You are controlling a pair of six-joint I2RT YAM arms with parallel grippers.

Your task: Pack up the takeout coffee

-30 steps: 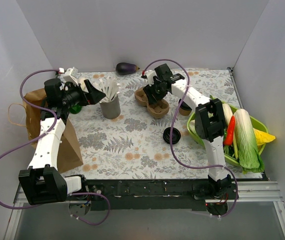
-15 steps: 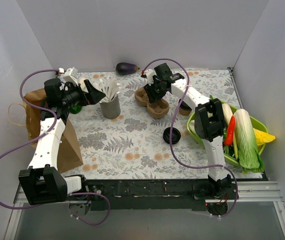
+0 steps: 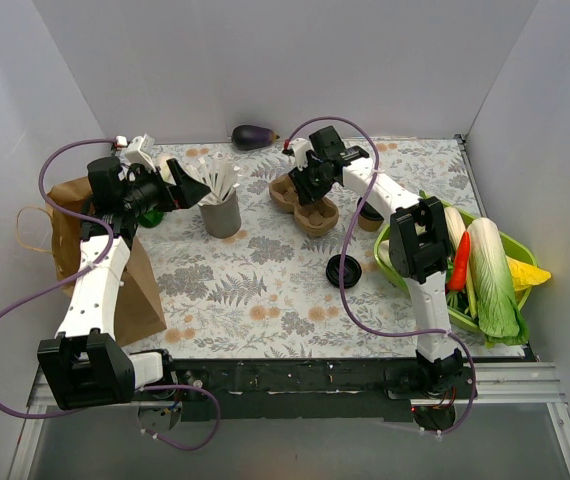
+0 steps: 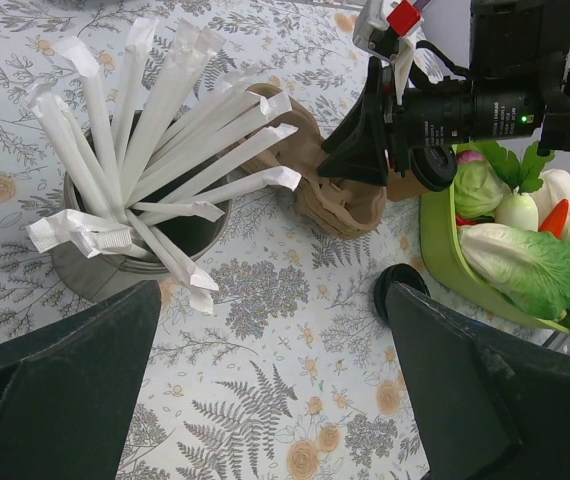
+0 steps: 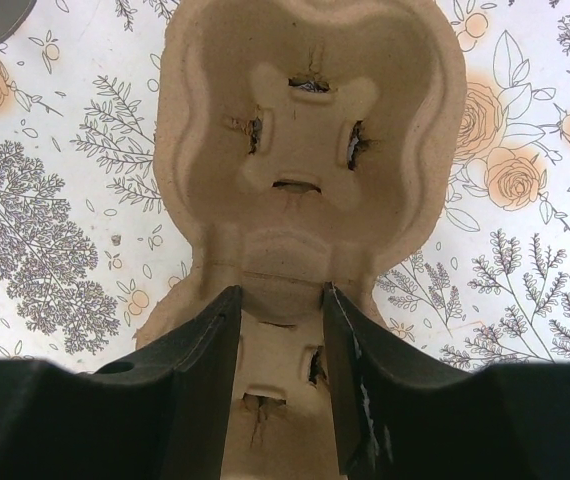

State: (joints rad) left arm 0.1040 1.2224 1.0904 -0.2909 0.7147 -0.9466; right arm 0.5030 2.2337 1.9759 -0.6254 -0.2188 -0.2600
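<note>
The takeout coffee cup (image 3: 370, 217), small and tan, stands on the table right of the carrier, partly hidden behind my right arm. The brown two-well cardboard carrier (image 3: 306, 209) lies at the back middle and fills the right wrist view (image 5: 305, 120); both wells are empty. My right gripper (image 3: 310, 188) is over it. Its jaws (image 5: 280, 300) stand a little apart, tips down in the near well by the ridge between the wells, with that ridge between them. My left gripper (image 3: 191, 187) is wide open (image 4: 275, 400) and empty, just left of the grey cup.
A grey cup of white sticks (image 3: 221, 208) stands left of the carrier. A black lid (image 3: 344, 270) lies on the floral cloth. A green basket (image 3: 389, 262) of vegetables is at the right, a brown paper bag (image 3: 67, 215) at the left, an eggplant (image 3: 254, 136) at the back.
My right gripper has closed partway over the carrier. The left arm and the objects have not visibly moved.
</note>
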